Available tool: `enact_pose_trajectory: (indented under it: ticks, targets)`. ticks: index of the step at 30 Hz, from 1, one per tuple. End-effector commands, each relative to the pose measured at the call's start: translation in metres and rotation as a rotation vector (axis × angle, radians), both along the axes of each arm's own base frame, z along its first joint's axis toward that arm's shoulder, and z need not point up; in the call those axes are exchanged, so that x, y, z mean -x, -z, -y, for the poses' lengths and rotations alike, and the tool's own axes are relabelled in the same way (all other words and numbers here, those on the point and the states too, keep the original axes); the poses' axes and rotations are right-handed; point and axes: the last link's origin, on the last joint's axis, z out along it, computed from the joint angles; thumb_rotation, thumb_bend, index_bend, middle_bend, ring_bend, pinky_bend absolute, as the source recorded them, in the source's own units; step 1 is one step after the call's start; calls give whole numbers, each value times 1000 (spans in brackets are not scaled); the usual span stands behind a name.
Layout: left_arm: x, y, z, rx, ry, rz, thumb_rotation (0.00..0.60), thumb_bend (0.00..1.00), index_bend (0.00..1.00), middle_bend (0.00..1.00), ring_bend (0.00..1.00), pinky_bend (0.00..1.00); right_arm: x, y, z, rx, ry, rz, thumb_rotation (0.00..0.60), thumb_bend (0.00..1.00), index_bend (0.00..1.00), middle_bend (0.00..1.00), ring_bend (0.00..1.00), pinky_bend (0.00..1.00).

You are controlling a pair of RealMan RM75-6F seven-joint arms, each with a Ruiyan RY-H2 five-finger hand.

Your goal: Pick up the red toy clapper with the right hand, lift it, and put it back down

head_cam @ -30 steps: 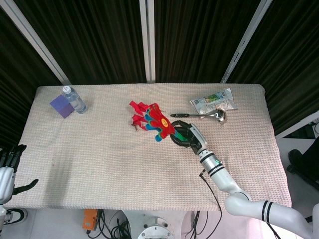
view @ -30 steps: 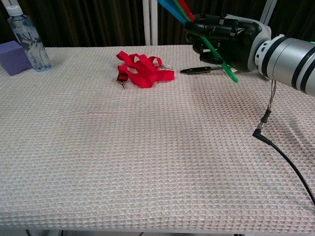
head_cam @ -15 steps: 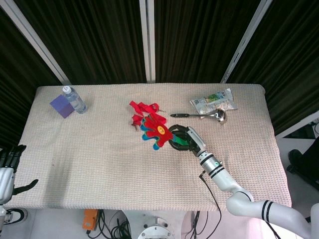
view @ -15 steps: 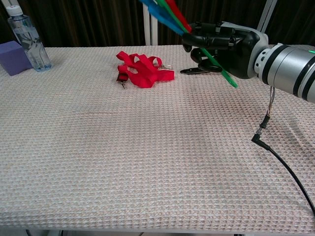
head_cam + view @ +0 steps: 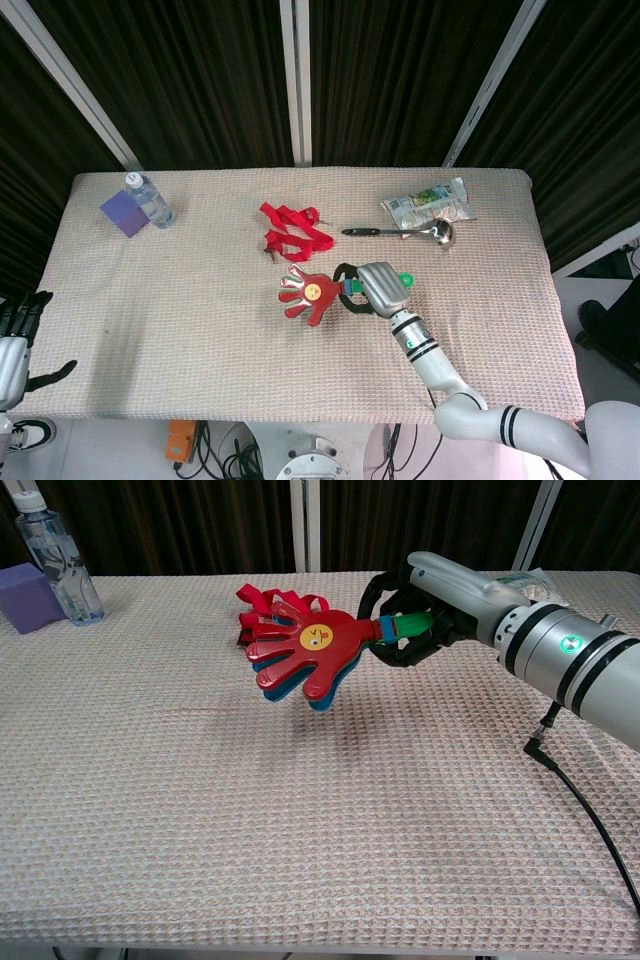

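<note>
Red clapper [image 5: 305,652] — yellow face, blue underlayer, green handle — above beige waffle-weave cloth [image 5: 250,810].

— What does the right hand [image 5: 420,605] look like?
— Black fingers [image 5: 385,650], a pale grey shell over the back. Behind it, a silver wrist with black rings and a small green dot.
— Any wiring?
— A thin black cable with an angled plug hangs below the forearm.
— And the left hand [image 5: 15,335]?
— Black fingers, white casing behind them.

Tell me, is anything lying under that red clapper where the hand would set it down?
Nothing visible. The right hand holds the red toy clapper above bare cloth on the table; the red strap lies farther back.
</note>
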Motion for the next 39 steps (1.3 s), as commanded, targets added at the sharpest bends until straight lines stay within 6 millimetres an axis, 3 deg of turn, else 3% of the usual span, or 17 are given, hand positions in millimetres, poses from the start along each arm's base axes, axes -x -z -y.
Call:
enact_pose_trajectory:
  ticks: [1, 6, 12, 13, 14, 15, 16, 18, 24, 27, 30, 33, 39]
  targets:
    - [0, 0, 0, 1, -1, 0, 600, 90, 75, 66, 0, 41, -8, 8, 0, -48, 106, 185, 600, 441, 889, 676, 691, 956]
    - [2, 1, 0, 3, -6, 2, 600, 90, 75, 66, 0, 41, -11, 21, 0, -89, 166, 268, 600, 344, 866, 663, 682, 956]
    - [3, -1, 2, 1, -10, 4, 600, 90, 75, 66, 0, 41, -16, 39, -1, -111, 164, 225, 600, 248, 758, 570, 566, 914]
    - [4, -1, 2, 1, -12, 3, 600, 90, 75, 66, 0, 41, -17, 41, -2, -120, 152, 208, 600, 212, 683, 510, 493, 861]
    - [4, -1, 3, 0, -13, 3, 600, 90, 75, 66, 0, 41, -17, 43, -3, -133, 139, 187, 600, 165, 556, 409, 365, 746]
    - [4, -2, 3, -2, -14, 3, 600, 91, 75, 66, 0, 41, -17, 44, -3, -153, 118, 149, 600, 119, 402, 289, 230, 587]
    - [5, -2, 3, -3, -15, 4, 600, 91, 75, 66, 0, 41, -17, 43, -2, -153, 103, 123, 600, 70, 212, 148, 96, 343]
    - [6, -3, 3, -6, -16, 6, 600, 90, 75, 66, 0, 41, -18, 37, 0, -98, 85, 111, 600, 22, 10, 5, 0, 35]
    - [5, -3, 3, -6, -11, 9, 600, 90, 75, 66, 0, 42, -8, 18, -4, -41, 110, 77, 600, 22, 0, 0, 0, 0]
    - [5, -3, 4, -9, -15, 9, 600, 90, 75, 66, 0, 42, 9, -5, -15, -7, 107, 43, 600, 33, 0, 0, 0, 0]
    - [5, -3, 4, -7, -18, 7, 600, 90, 75, 66, 0, 42, 41, -37, -33, 66, 116, -31, 600, 72, 0, 0, 0, 0]
    - [4, -3, 4, -8, -16, 8, 600, 90, 75, 66, 0, 42, 89, -73, -58, 178, 160, -162, 600, 113, 0, 0, 0, 0]
    - [1, -1, 5, -6, -17, -2, 600, 90, 75, 66, 0, 42, 169, -123, -107, 353, 280, -424, 600, 129, 0, 0, 0, 0]
